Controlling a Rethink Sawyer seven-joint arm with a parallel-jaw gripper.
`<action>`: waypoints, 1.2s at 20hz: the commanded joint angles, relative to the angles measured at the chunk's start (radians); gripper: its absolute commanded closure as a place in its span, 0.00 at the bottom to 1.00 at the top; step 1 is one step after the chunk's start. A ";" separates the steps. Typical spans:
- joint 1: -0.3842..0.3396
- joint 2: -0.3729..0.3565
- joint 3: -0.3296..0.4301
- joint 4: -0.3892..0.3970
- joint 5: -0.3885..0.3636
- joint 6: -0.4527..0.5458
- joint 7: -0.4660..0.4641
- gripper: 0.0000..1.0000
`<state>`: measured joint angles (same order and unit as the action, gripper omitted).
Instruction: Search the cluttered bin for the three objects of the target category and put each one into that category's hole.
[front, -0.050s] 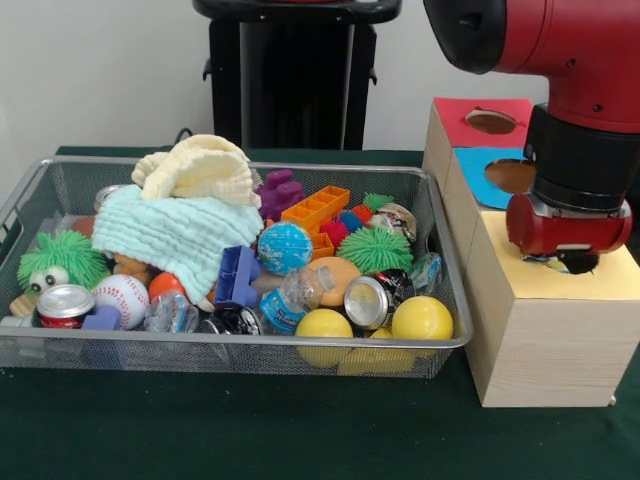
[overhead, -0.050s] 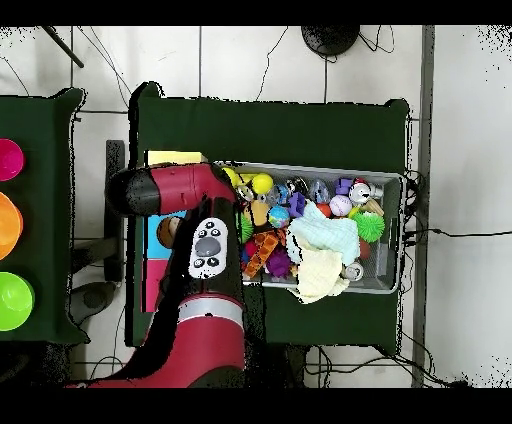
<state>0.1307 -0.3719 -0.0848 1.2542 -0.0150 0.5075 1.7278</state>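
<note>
Gripper sits over the box's yellow hole; grip state impossible to tell.

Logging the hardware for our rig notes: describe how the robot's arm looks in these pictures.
The arm is glossy red with rounded, bulbous links and black joint bands. A wide black cylinder sits above a red wrist housing. From overhead, a white oval panel with dark buttons marks one link. No loose cables show on the arm; the gripper's fingers are hidden.
</note>
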 joint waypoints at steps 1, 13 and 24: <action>-0.046 -0.014 -0.002 0.096 -0.007 0.140 0.106 1.00; -0.054 -0.029 0.005 0.086 -0.010 0.178 0.094 1.00; -0.036 -0.202 -0.014 0.086 0.002 0.437 0.069 1.00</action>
<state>0.1197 -0.4532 -0.0850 1.2743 -0.0128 0.6877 1.7278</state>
